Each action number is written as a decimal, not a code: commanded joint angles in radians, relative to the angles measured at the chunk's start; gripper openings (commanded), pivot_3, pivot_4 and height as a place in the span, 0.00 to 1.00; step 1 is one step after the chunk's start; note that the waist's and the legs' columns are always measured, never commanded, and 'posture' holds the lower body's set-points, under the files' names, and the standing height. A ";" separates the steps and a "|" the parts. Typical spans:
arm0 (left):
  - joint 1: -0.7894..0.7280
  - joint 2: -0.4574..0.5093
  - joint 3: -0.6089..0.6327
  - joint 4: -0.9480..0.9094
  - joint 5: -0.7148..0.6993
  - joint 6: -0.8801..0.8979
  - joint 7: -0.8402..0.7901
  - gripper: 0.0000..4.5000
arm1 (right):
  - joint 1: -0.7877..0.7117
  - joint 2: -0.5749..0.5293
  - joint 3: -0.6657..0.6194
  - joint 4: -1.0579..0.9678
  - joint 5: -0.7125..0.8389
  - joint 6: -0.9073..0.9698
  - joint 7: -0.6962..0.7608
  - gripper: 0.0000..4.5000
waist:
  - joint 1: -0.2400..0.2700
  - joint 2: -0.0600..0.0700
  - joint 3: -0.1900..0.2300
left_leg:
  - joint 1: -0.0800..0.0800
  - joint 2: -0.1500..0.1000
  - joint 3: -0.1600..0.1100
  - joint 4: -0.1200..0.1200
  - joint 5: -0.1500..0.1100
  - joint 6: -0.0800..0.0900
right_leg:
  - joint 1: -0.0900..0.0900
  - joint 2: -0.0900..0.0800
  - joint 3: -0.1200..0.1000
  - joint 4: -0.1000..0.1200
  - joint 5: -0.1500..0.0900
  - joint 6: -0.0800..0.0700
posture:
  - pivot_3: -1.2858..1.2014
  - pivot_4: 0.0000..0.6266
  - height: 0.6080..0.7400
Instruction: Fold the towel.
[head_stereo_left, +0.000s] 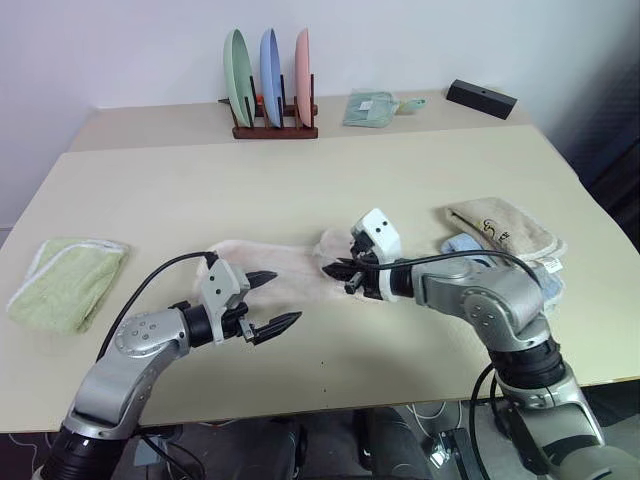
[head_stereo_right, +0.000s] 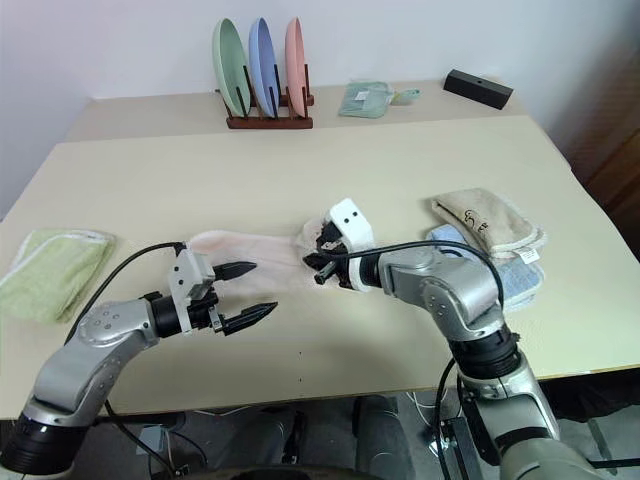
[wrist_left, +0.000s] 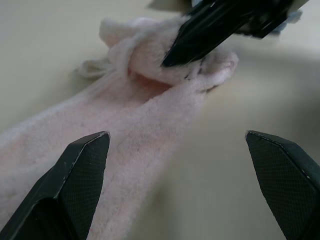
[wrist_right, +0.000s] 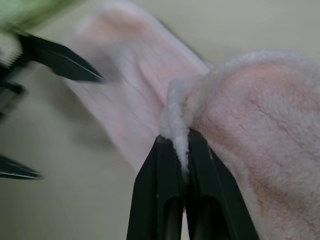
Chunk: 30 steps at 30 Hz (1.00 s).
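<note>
The pale pink towel (head_stereo_left: 290, 265) lies stretched across the table's middle, its right end lifted and curled over. My right gripper (head_stereo_left: 337, 269) is shut on that lifted end; in the right wrist view the towel's white edge (wrist_right: 176, 131) is pinched between the two black fingers (wrist_right: 156, 186). My left gripper (head_stereo_left: 277, 301) hovers open at the towel's left end, nothing between its fingers. The left wrist view looks along the towel (wrist_left: 120, 135) toward the right gripper's fingers (wrist_left: 200, 42) clamped on the bunched end.
A light green towel (head_stereo_left: 62, 280) lies at the table's left edge. A beige towel with a dark logo (head_stereo_left: 500, 228) sits on a pale blue one at the right. At the back stand a plate rack (head_stereo_left: 272, 100), a small green dustpan (head_stereo_left: 370, 107) and a black box (head_stereo_left: 481, 98).
</note>
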 joint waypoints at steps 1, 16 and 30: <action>0.020 0.006 0.028 -0.049 -0.011 0.002 0.014 0.99 | 0.007 0.007 0.008 -0.011 -0.026 -0.042 0.029 0.01 | -0.002 0.000 0.000 | 0.000 0.000 0.000 0.000 0.000 0.000 | 0.000 0.000 0.000 0.000 0.000 0.000 | 0.52 0.24 0.98; 0.023 0.024 0.049 -0.026 -0.013 0.000 0.006 0.99 | 0.055 -0.143 -0.133 -0.196 0.081 -0.153 0.320 0.99 | 0.001 0.000 0.000 | 0.001 0.000 0.000 0.000 0.000 0.001 | 0.001 0.000 -0.001 0.000 0.000 0.000 | 0.52 0.24 0.98; 0.128 0.004 0.114 -0.068 -0.036 0.027 0.068 0.99 | -0.009 0.043 0.007 0.311 -0.265 -0.568 0.292 0.01 | -0.002 0.000 0.000 | 0.001 0.001 0.002 -0.001 0.000 0.000 | 0.000 0.000 0.000 0.000 0.000 0.000 | 0.52 0.24 0.98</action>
